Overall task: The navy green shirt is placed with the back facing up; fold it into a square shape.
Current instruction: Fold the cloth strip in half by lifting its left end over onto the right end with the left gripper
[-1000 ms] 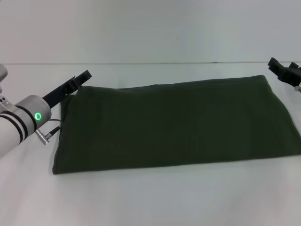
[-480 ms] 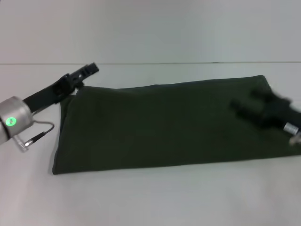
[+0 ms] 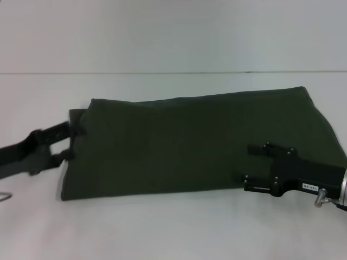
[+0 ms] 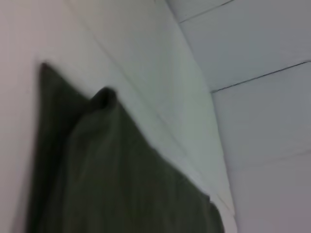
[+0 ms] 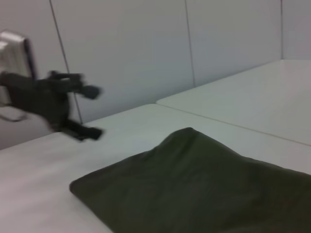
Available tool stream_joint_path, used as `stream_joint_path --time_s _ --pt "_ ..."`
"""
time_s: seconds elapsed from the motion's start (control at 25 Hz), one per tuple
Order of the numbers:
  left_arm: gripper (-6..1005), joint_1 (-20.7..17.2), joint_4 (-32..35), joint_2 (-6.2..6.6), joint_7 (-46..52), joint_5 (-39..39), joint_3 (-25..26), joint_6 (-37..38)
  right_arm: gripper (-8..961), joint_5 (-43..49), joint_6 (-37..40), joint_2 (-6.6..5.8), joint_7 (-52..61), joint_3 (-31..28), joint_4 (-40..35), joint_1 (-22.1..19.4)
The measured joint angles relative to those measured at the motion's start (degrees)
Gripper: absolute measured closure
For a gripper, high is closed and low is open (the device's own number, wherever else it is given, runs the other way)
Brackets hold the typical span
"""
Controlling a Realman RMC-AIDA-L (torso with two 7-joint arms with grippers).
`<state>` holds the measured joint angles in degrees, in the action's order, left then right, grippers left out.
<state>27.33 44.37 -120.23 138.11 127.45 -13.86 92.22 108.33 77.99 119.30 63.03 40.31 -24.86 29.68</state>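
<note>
Now the right claw [image 3: 248,162] hangs over the near right part of the navy green shirt [image 3: 190,141], its two black fingers [image 3: 260,148] spread apart with nothing between them, pointing toward the robot's left; its black body and silver wrist run off toward the right edge of the head view. Over at the shirt's left end sits the left claw [image 3: 74,142], blurred, its fingers parted and lying right at the cloth's edge; whether they touch the fabric cannot be told; the right wrist view shows this same claw [image 5: 90,111] just beyond the shirt's end, fingers apart. Beneath both, the shirt lies flat on the white tabletop [image 3: 173,227] as a long folded band stretching from left to right, its far edge slanting slightly.
</note>
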Motion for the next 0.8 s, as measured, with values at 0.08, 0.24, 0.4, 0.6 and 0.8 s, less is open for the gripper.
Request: stream_joint_path --time_s 0.08,0.24,0.4,0.6,0.8 --pt "68 -1.46 2.44 -0.05 2.88 1.49 -0.18 2.38 36 -0.13 -0.09 -0.02 -0.01 -0.27 -0.03 -0.01" --pt "69 -2.38 6.38 -0.32 6.36 7.88 -0.12 4.65 36 -0.25 -0.51 -0.14 -0.02 -0.54 -0.12 0.07" --pt "70 -2.31 6.14 -0.52 7.62 9.53 -0.29 3.76 36 -0.29 -1.53 -0.05 -0.02 -1.04 -0.19 0.39" --pt "71 -2.04 6.16 -0.52 9.71 12.76 -0.33 1.31 36 -0.89 -1.89 0.03 -0.01 -1.27 -0.27 0.55" --pt "72 -1.94 6.06 -0.39 11.12 13.56 -0.47 -1.18 36 -1.22 -1.89 0.14 -0.01 -1.61 -0.28 0.55"
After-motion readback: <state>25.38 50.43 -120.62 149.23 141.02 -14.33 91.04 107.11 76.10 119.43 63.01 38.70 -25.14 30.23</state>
